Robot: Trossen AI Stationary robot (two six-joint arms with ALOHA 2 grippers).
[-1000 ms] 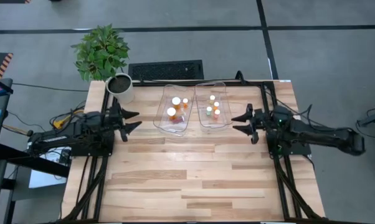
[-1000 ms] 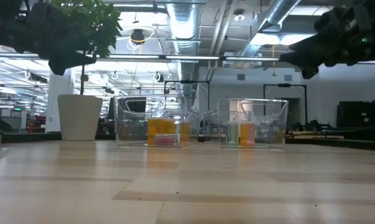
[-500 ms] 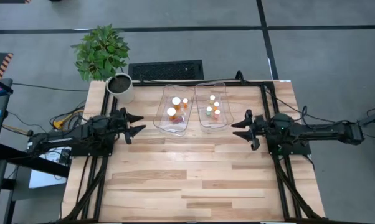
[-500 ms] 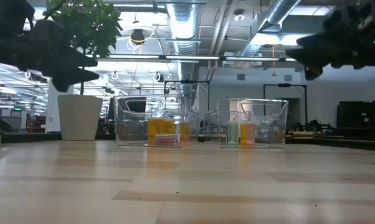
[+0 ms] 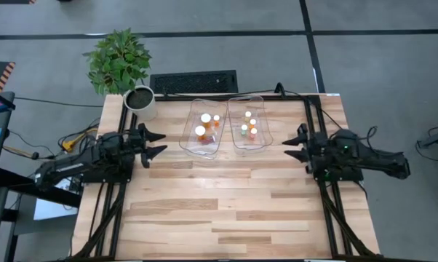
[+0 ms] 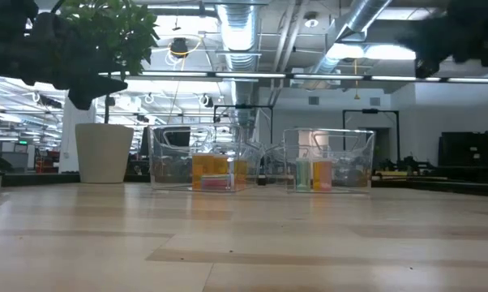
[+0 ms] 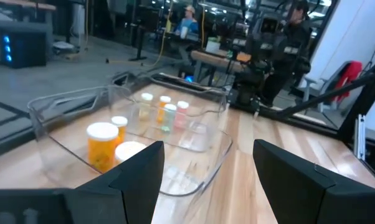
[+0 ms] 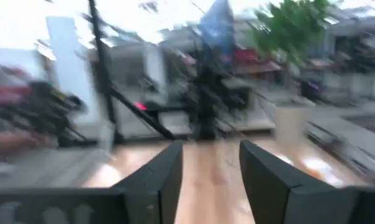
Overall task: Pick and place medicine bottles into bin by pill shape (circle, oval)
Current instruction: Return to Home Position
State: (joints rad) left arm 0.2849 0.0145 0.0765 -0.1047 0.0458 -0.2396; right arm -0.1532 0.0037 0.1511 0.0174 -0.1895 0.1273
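— Where were the medicine bottles [image 5: 200, 131]?
— Every one I could see stood inside the two clear bins, some in the left bin [image 5: 193, 149] and some in the right bin [image 5: 259, 109]. I saw none loose on the table [image 5: 226, 211].
— And the grippers?
— The left gripper [image 5: 159, 143] hung just beside the left bin, fingers spread wide, holding nothing. The right gripper [image 5: 292, 145] sat near the right bin, likewise parted and empty.
— Which step, then?
— Going home, I judged, since the sorting looked finished. The next move called for no grasp, only folding both arms to rest clear of the bin walls
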